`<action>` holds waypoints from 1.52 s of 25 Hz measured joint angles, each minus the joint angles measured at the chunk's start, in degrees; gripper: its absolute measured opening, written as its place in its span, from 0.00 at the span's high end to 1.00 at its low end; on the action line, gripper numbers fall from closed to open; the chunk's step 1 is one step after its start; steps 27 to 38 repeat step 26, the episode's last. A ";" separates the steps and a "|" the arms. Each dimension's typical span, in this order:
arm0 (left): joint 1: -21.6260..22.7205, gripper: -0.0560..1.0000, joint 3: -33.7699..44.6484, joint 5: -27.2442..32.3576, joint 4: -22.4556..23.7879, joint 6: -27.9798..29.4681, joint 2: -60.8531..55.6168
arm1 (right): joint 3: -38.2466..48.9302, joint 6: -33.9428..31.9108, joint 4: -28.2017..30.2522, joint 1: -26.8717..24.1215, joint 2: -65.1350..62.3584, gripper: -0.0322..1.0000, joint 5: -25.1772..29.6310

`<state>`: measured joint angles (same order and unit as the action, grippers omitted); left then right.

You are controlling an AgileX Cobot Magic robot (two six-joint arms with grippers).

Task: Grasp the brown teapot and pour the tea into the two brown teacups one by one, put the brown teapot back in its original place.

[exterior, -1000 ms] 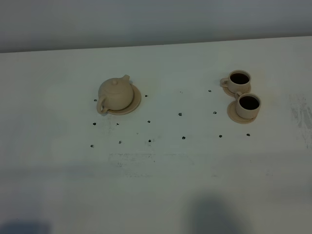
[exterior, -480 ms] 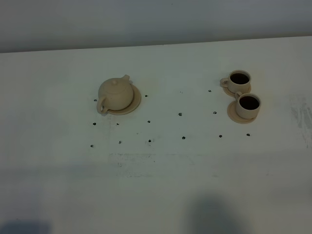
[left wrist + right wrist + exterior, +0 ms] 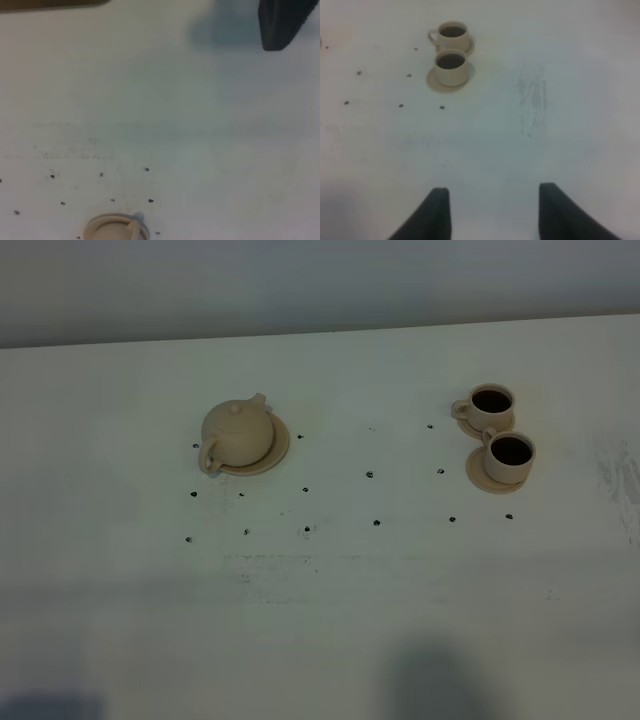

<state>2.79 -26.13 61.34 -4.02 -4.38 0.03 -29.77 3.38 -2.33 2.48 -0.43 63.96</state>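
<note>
The brown teapot (image 3: 238, 432) stands upright on its wide tan saucer (image 3: 280, 450), the original place, on the left of the table; the left wrist view shows only its edge (image 3: 116, 230). The two brown teacups (image 3: 491, 403) (image 3: 511, 453) sit on small saucers on the right, both dark inside, and also show in the right wrist view (image 3: 452, 34) (image 3: 451, 65). Neither gripper shows in the exterior high view. My right gripper (image 3: 493, 192) is open and empty, well short of the cups. Of my left gripper only one dark finger (image 3: 277, 25) shows, far from the teapot, holding nothing.
The white table (image 3: 330, 620) carries several small dark dots (image 3: 306, 529) between teapot and cups. Grey scuff marks (image 3: 615, 475) lie near the right side. The table's back edge meets a grey wall. Soft arm shadows fall along the front.
</note>
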 joint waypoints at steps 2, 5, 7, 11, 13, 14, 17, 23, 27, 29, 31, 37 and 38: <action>0.00 0.57 0.00 0.00 0.00 0.00 0.00 | 0.00 0.00 0.00 0.00 0.00 0.58 0.00; 0.00 0.57 0.00 0.00 0.00 0.00 0.00 | 0.00 0.00 0.00 0.00 0.00 0.58 0.00; 0.00 0.57 0.00 0.00 0.00 0.00 0.00 | 0.00 0.00 0.00 0.00 0.00 0.58 0.00; 0.00 0.57 0.00 0.00 0.00 0.00 0.00 | 0.00 0.00 0.00 0.00 0.00 0.58 0.00; 0.00 0.57 0.00 0.00 0.00 0.00 0.00 | 0.00 0.00 0.00 0.00 0.00 0.58 0.00; 0.00 0.57 0.00 0.00 0.00 0.00 0.00 | 0.00 0.00 0.00 0.00 0.00 0.58 0.00; 0.00 0.57 0.00 0.00 0.00 0.00 0.00 | 0.00 0.00 0.00 0.00 0.00 0.58 0.00; 0.00 0.57 0.00 0.00 0.00 0.05 0.00 | 0.00 0.00 0.00 0.00 0.00 0.58 0.00; 0.00 0.57 0.00 0.00 0.00 0.05 0.00 | 0.00 0.00 0.00 0.00 0.00 0.58 0.00; 0.00 0.57 0.00 0.00 0.00 0.05 0.00 | 0.00 0.00 0.00 0.00 0.00 0.58 0.00; 0.00 0.57 0.00 0.00 0.00 0.05 0.00 | 0.00 0.00 0.00 0.00 0.00 0.58 0.00; 0.00 0.57 0.00 0.00 0.00 0.05 0.00 | 0.00 0.00 0.00 0.00 0.00 0.58 0.00; 0.00 0.57 0.00 0.00 0.00 0.05 0.00 | 0.00 0.00 0.00 0.00 0.00 0.58 0.00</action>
